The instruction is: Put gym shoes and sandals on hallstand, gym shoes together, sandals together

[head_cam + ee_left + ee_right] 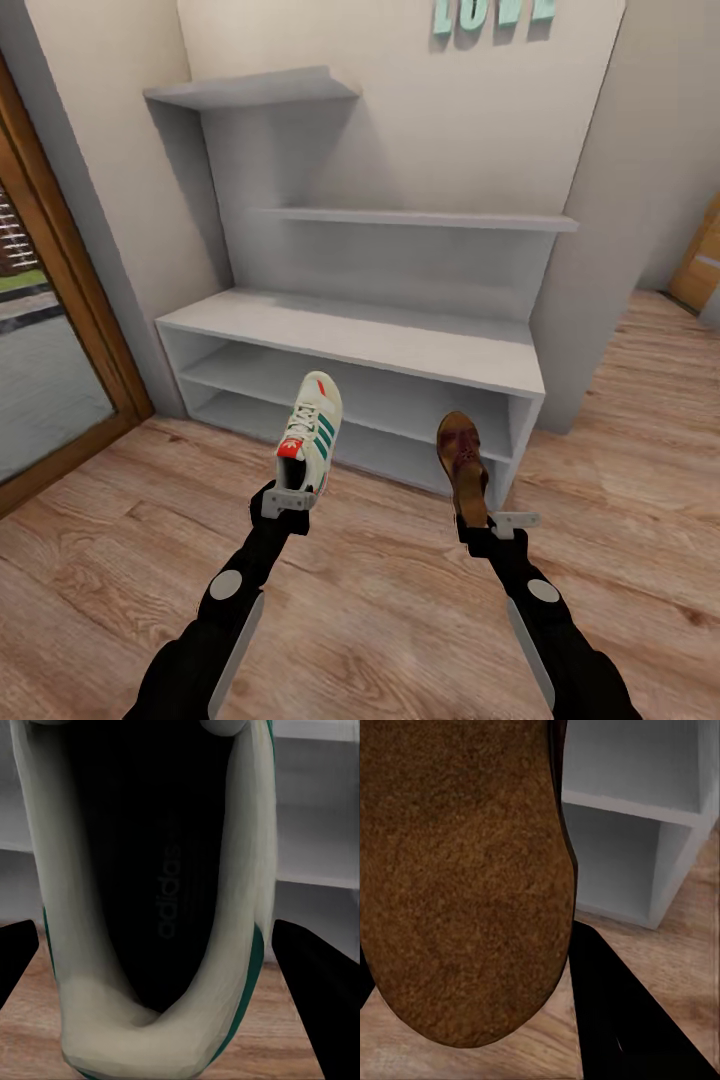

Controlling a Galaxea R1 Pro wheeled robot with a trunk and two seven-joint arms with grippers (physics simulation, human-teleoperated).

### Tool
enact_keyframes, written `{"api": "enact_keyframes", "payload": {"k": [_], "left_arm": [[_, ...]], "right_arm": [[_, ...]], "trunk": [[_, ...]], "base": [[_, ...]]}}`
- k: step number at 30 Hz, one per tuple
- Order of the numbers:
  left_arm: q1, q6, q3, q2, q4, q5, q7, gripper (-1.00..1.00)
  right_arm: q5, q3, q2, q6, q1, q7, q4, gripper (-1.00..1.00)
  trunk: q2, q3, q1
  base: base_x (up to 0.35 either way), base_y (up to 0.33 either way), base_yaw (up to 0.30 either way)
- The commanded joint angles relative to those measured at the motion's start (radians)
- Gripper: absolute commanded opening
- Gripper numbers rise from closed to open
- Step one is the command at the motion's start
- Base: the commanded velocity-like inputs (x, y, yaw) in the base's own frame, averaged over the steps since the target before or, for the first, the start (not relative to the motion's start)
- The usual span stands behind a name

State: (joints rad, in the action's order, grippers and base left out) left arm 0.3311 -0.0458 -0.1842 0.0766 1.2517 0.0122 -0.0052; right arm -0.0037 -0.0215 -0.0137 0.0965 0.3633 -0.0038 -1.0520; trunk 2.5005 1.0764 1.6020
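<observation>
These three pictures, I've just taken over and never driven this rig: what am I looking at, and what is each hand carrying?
The big picture comes from the robot's head, looking down over two black arms. The left hand holds a gym shoe by its heel; the right hand holds a sandal. Ahead stands the hallstand, a pale bench with two open lower shelves and wall shelves above, on the wood corridor floor. The other two pictures come from cameras near each hand: one looks into the shoe's opening, one at the sandal's brown surface.

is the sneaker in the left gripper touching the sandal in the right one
Apart. The head view shows the sneaker and the sandal held up side by side with bare floor and rack between them.
</observation>
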Motion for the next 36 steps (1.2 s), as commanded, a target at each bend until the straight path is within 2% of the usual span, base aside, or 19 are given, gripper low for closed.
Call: {"api": "enact_keyframes", "payload": {"k": [1, 13, 23, 36], "left_arm": [[0.000, -0.005, 0.000, 0.000, 0.002, 0.002, -0.001, -1.00], [0.000, -0.003, 0.000, 0.000, 0.000, 0.002, -0.001, -1.00], [0.000, -0.003, 0.000, 0.000, 0.000, 0.002, -0.001, -1.00], [0.000, -0.003, 0.000, 0.000, 0.000, 0.002, -0.001, -1.00]], "right_arm": [[-0.004, 0.000, 0.000, 0.006, 0.000, -0.001, -0.002, -1.00], [-0.004, 0.000, 0.000, 0.006, 0.000, -0.001, 0.000, -1.00], [-0.004, 0.000, 0.000, 0.006, 0.000, -0.001, -0.001, -1.00], [-0.004, 0.000, 0.000, 0.007, 0.000, -0.001, -0.002, -1.00]], "trunk": [[0.000, 0.001, 0.000], [0.000, 0.001, 0.000], [0.000, 0.001, 0.000], [0.000, 0.001, 0.000]], "base": [[0.000, 0.000, -0.290], [-0.005, 0.000, -0.291], [-0.160, 0.015, -0.278], [-0.112, 0.001, -0.087]]}}
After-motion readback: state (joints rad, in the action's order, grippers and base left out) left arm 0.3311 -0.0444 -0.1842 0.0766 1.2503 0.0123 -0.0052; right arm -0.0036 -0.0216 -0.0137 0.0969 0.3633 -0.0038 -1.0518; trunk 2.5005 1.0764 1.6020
